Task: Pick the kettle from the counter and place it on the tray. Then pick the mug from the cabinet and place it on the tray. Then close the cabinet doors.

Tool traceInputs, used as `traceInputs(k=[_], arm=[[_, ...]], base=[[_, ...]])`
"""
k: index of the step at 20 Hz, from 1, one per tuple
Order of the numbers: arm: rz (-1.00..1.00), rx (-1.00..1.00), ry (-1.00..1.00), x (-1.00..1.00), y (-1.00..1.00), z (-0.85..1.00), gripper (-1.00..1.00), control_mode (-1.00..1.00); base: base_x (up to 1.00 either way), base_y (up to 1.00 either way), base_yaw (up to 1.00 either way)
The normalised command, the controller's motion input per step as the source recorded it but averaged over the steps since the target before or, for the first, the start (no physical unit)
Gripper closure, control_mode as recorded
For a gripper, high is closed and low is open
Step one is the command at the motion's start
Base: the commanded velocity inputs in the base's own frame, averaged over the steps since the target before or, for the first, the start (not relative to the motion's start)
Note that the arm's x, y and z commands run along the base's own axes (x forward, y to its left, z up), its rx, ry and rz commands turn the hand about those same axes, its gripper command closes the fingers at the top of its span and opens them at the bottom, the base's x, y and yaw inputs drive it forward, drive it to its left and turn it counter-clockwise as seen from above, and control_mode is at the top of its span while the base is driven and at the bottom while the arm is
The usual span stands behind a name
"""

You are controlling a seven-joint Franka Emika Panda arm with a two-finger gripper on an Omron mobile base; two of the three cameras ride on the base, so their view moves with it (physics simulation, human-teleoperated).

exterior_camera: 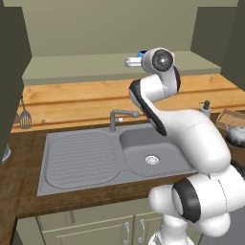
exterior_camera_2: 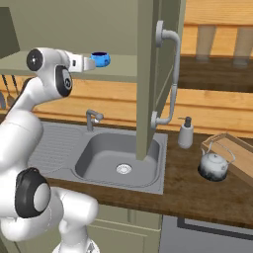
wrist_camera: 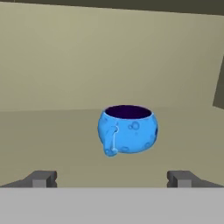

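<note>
We see the gripper [wrist_camera: 111, 178] open wide, its two fingertips [wrist_camera: 41, 178] set far apart with nothing between them. It points straight at the mug [wrist_camera: 127, 129], which stands upright on the cabinet [exterior_camera: 95, 28] shelf a little ahead of the fingertips and not touching them. The mug's dark inside faces up, and its small handle sits on the side turned toward us, to the left in the hand view.

From the right base view we see the arm reaching up into the cabinet, with the gripper [exterior_camera_2: 88, 63] level with the shelf and the mug [exterior_camera_2: 100, 59] just beyond it. In the left base view the mug [exterior_camera: 142, 54] is mostly hidden behind the wrist; we make out a sliver of blue.

A door [exterior_camera_2: 157, 74] stands swung open, edge-on to the right base camera, with its curved silver handle [exterior_camera_2: 170, 79] facing right.

Below, on the tabletop [exterior_camera_2: 197, 190], the kettle [exterior_camera_2: 214, 165] sits upright just in front of the tray [exterior_camera_2: 241, 153], to the right of the sink [exterior_camera_2: 118, 160]. A soap bottle [exterior_camera_2: 186, 132] stands between the sink and the tray, and a tap [exterior_camera_2: 92, 118] rises behind the basin. A spatula [exterior_camera: 24, 117] hangs at the far left wall.
</note>
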Motion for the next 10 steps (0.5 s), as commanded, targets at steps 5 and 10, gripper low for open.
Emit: traceInputs(k=[5,10], arm=[[-0.19,0.0,0.04,0.25,0.0,0.0,-1.0,-1.0],[-0.09,0.0,0.02,0.28,0.0,0.0,-1.0,-1.0]], base=[[0.0,0.0,0.0],[0.0,0.0,0.0]])
